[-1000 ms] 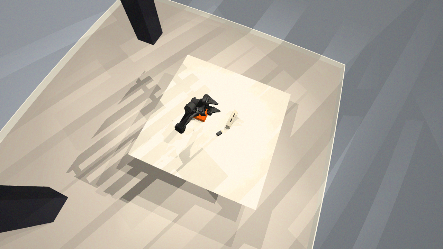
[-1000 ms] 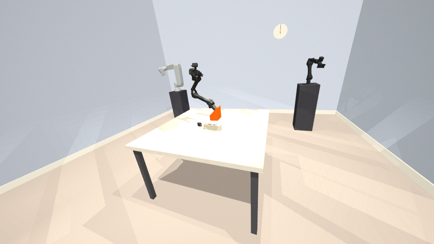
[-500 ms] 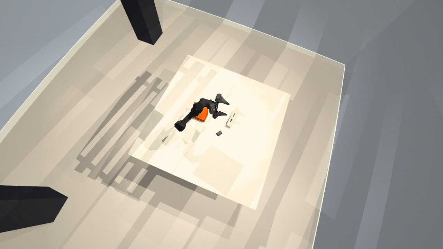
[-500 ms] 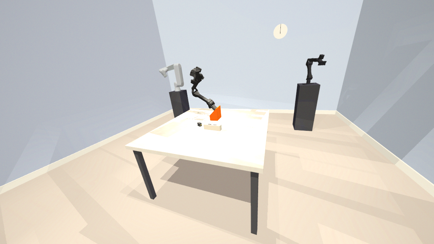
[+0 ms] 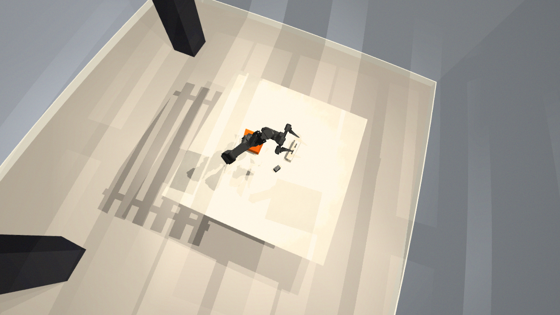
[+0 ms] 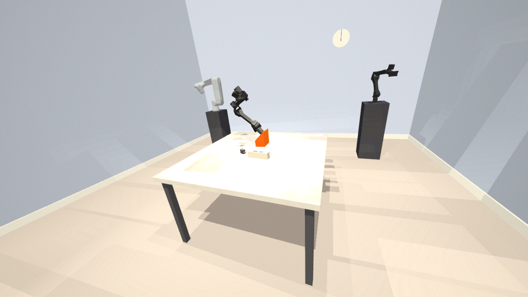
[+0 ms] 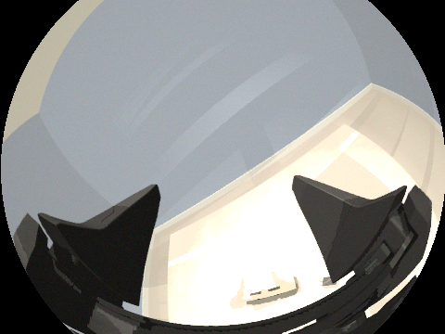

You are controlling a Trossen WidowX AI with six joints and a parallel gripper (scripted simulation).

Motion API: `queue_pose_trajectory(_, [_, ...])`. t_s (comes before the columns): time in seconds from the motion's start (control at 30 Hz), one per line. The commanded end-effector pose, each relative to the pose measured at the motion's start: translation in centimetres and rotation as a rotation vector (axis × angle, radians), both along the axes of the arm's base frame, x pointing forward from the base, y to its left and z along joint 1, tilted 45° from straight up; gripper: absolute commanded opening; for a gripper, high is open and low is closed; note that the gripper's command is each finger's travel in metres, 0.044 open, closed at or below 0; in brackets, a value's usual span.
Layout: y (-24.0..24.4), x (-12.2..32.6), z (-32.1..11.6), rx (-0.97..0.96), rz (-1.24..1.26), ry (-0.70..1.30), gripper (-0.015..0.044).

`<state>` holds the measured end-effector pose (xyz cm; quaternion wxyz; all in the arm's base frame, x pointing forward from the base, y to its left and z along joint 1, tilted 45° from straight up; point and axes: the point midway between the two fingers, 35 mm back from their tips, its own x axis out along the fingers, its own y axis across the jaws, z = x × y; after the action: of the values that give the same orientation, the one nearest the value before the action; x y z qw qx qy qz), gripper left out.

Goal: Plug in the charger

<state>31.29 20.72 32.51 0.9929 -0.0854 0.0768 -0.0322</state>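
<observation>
The charger (image 5: pixel 276 168) (image 6: pixel 242 151) (image 7: pixel 328 281) is a small dark block on the table, with brass-coloured prongs showing in the exterior view. The power strip (image 5: pixel 290 157) (image 6: pixel 258 155) (image 7: pixel 281 294) is a pale bar beside it with two dark outlets on top. My gripper (image 5: pixel 295 143) (image 7: pixel 228 187) is open and empty. It hangs high above the table and overlaps the strip in the top view. In the wrist view the strip is low between the fingers, and the charger shows partly beside the right finger's lower edge.
An orange wedge (image 5: pixel 256 148) (image 6: pixel 262 139) stands on the table (image 5: pixel 332 176) (image 6: pixel 288 177) at my arm's base, behind the strip. Away from the table, a white arm (image 6: pixel 218 90) and another black arm (image 6: pixel 375 84) stand on dark pedestals (image 6: pixel 218 125) (image 6: pixel 373 129).
</observation>
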Motion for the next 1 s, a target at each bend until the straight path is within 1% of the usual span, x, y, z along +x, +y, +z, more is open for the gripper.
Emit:
queue_pose_trajectory(0.0, [-1.2,1.2,-2.2,-0.129,-0.026,0.065,0.0440])
queue_pose_trajectory(0.5, [-7.1,4.2,-8.8,-0.525,-0.117,0.333,0.0440])
queue_pose_trajectory(0.97, [-13.8,5.0,-14.7,-0.834,-0.146,0.656,0.0440])
